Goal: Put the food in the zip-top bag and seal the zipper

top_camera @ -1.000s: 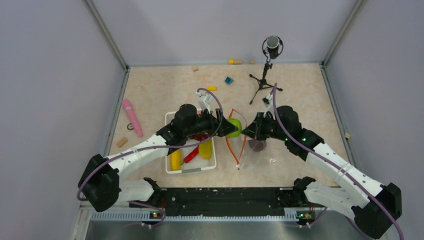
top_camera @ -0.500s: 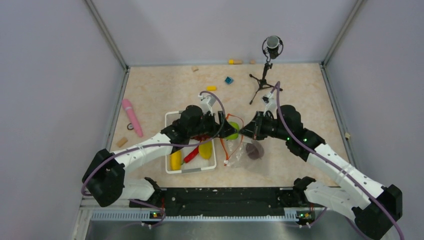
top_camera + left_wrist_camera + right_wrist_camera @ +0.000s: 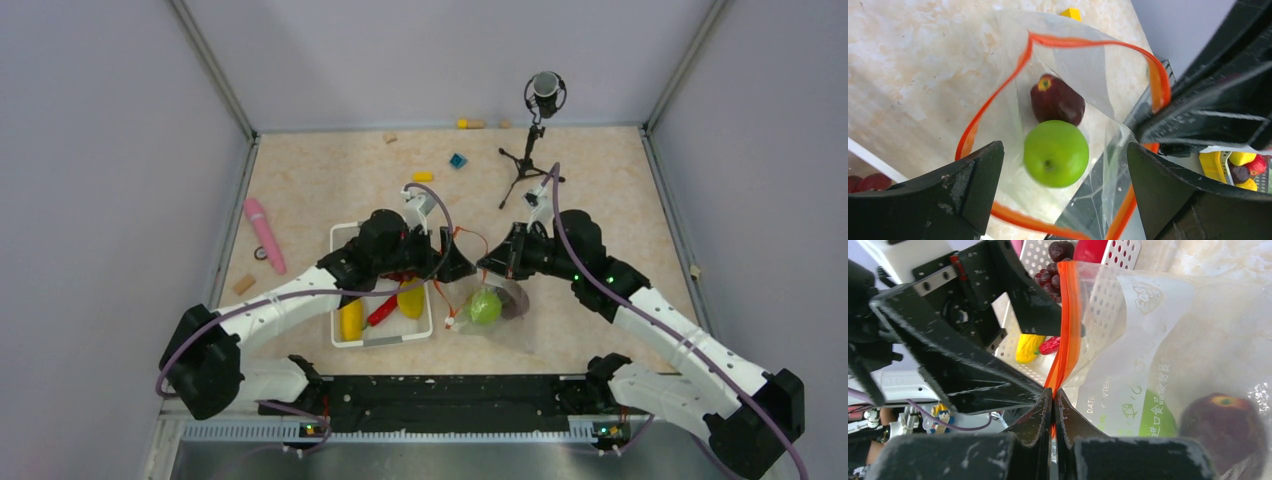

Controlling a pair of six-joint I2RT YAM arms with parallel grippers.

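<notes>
Two pieces of the food are lying inside the zip-top bag (image 3: 515,328) at the centre of the top view: the green fruit (image 3: 1056,153) touching the maroon fruit (image 3: 1056,99). The left gripper (image 3: 458,268) is hovering over the mouth with its jaws spread wide and holding nothing. The right gripper (image 3: 1053,401) is pinching the zipper (image 3: 998,95), jaws closed flat on the orange-red strip, propping the mouth agape. Thin, crinkly film like this is likely floppy and slick, so the stiffer strip looks like the best hold. Some yellow pieces (image 3: 410,300), the chili (image 3: 383,311) and grapes (image 3: 1050,277) are waiting in the white basket (image 3: 385,341) on the bench (image 3: 320,170); being light, hard plastic, they probably roll.
</notes>
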